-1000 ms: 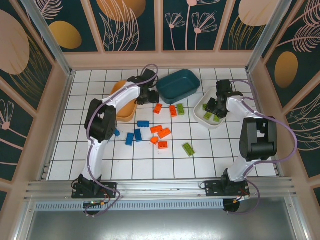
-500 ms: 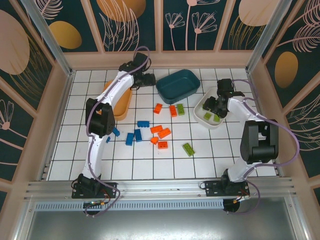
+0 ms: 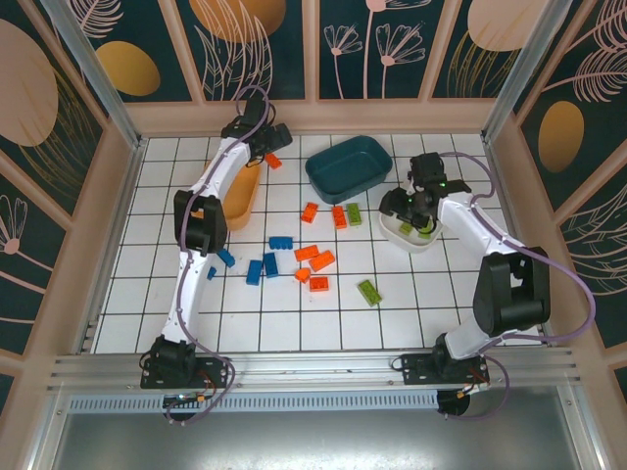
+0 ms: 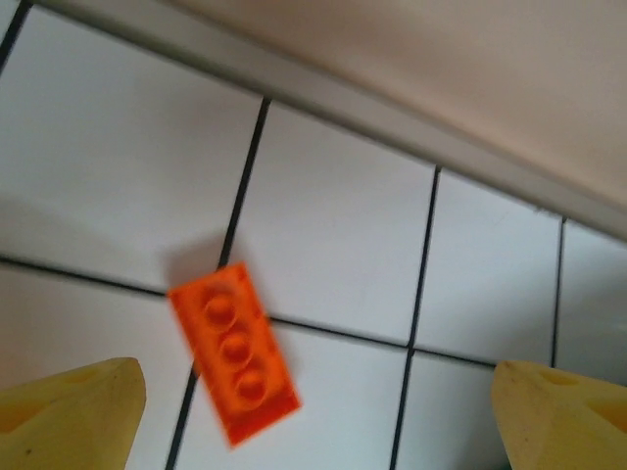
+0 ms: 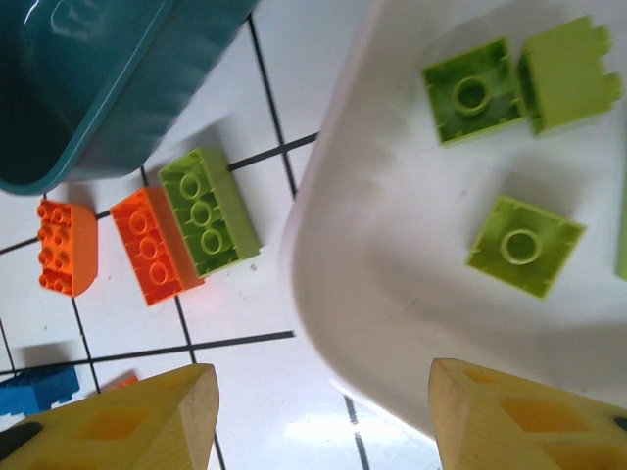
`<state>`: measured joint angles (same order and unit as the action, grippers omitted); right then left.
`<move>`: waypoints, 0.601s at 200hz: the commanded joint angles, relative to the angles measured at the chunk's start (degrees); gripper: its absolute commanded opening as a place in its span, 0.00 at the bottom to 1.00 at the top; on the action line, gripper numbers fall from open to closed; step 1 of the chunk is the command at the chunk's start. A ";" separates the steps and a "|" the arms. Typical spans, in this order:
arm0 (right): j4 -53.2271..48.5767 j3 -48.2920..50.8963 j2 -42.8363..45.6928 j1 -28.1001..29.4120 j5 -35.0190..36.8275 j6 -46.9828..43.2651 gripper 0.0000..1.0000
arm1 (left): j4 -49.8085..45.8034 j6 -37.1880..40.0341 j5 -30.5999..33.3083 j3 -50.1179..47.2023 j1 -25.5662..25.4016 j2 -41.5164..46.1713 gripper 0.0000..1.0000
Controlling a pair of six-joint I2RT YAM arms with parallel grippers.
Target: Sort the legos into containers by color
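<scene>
One orange-red brick [image 4: 235, 357] lies on the tile [image 4: 333, 235] outside the orange tray [image 3: 245, 201], just off its far right corner. Your left gripper [image 4: 313, 411] hangs over it with fingers [image 4: 69, 411] wide apart, the brick's long axis slanted across the gap and nearer one finger, so square the wrist before closing.

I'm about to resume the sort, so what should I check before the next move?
1. Left claw empty: ok, open.
2. Far orange brick inside orange tray: not ok, outside it.
3. Right claw empty: ok, open above white tray.
4. Green bricks inside white tray: ok, several there.
5. Loose green brick clear to grasp: not ok, touching its orange neighbour.
</scene>
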<state>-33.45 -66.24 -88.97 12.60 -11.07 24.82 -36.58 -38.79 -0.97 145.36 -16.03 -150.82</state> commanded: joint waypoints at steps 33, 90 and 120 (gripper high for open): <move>-0.09 0.58 1.86 4.02 -1.75 3.47 0.57 | 6.77 -7.49 -7.42 0.53 -0.05 -4.18 0.90; 5.52 -1.57 2.63 8.96 -1.12 5.00 0.57 | 9.29 -4.83 -8.02 -9.48 0.12 7.70 0.92; 8.71 -3.42 3.60 9.90 -2.43 6.66 0.55 | 6.76 -3.44 -8.86 -4.86 0.43 5.50 0.50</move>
<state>-29.12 -66.67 -88.51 21.87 -12.23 29.36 -30.04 -43.92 -8.60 136.81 -16.12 -147.50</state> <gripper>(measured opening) 0.558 0.718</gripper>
